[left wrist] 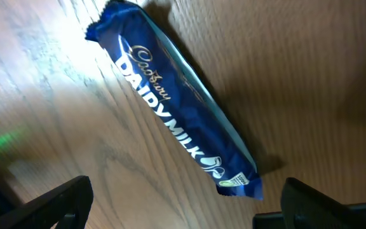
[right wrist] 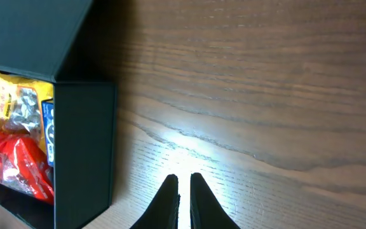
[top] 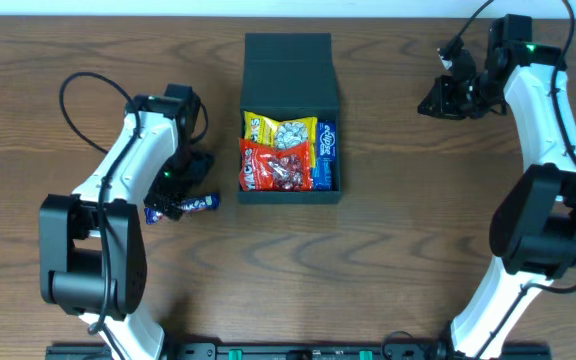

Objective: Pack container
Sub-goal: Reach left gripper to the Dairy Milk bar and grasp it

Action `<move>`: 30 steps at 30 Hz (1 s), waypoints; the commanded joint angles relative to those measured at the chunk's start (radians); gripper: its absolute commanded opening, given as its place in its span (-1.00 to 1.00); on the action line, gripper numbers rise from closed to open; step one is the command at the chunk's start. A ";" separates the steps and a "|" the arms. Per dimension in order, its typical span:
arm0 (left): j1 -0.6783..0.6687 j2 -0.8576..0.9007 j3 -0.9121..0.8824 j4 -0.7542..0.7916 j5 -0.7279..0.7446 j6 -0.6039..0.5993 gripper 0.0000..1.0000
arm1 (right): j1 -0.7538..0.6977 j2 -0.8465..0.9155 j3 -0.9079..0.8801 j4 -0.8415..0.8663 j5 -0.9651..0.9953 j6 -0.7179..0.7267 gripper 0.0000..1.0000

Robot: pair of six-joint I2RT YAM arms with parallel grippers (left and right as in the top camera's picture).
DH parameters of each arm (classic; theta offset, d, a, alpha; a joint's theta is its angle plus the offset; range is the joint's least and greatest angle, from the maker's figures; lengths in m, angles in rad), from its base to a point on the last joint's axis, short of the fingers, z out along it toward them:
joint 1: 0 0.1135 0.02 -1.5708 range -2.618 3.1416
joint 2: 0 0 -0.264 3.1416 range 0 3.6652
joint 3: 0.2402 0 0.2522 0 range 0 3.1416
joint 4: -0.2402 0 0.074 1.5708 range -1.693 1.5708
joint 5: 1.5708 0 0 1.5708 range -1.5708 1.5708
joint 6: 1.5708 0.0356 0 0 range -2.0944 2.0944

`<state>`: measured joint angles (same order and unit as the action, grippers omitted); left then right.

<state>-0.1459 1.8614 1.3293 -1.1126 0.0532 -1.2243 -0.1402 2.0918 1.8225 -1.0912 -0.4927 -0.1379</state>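
The container (top: 290,60), a dark green-black box with its flap lid open, sits at the table's centre back. It holds a yellow packet (top: 268,128), a red packet (top: 268,166) and a blue packet (top: 325,152). It also shows in the right wrist view (right wrist: 81,146). A blue Cadbury Dairy Milk bar (left wrist: 176,102) lies on the table left of the box (top: 196,203). My left gripper (left wrist: 183,203) is open just above the bar, fingers apart on either side of its end. My right gripper (right wrist: 183,184) is shut and empty, far right of the box (top: 446,98).
The wooden table (top: 388,250) carries nothing else. Black cables loop from both arms, at the left (top: 78,90) and at the top right (top: 558,30).
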 commanded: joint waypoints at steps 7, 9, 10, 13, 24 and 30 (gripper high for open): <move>0.002 -0.005 -0.147 0.111 0.018 0.021 0.93 | -0.002 -0.011 0.018 0.002 -0.002 0.010 -0.84; 0.002 -0.005 -0.154 0.131 0.000 0.021 0.94 | -0.002 -0.011 0.018 0.002 -0.002 0.010 -0.84; 0.002 -0.005 -0.157 0.140 -0.018 0.021 0.94 | -0.002 -0.011 0.018 0.002 -0.002 0.010 -0.84; 0.002 -0.005 -0.170 0.179 -0.047 0.025 1.00 | -0.002 -0.011 0.018 0.001 -0.003 0.010 -0.84; 0.002 -0.005 -0.219 0.318 -0.064 0.051 0.58 | -0.002 -0.011 0.018 -0.010 -0.005 0.010 -0.83; 0.002 -0.005 -0.237 0.334 -0.064 0.063 0.32 | -0.002 -0.011 0.018 -0.008 -0.005 0.010 -0.82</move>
<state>-0.1467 1.8603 1.1069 -0.7765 0.0147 -1.1774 -0.1402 2.0922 1.8229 -1.1004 -0.4927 -0.1379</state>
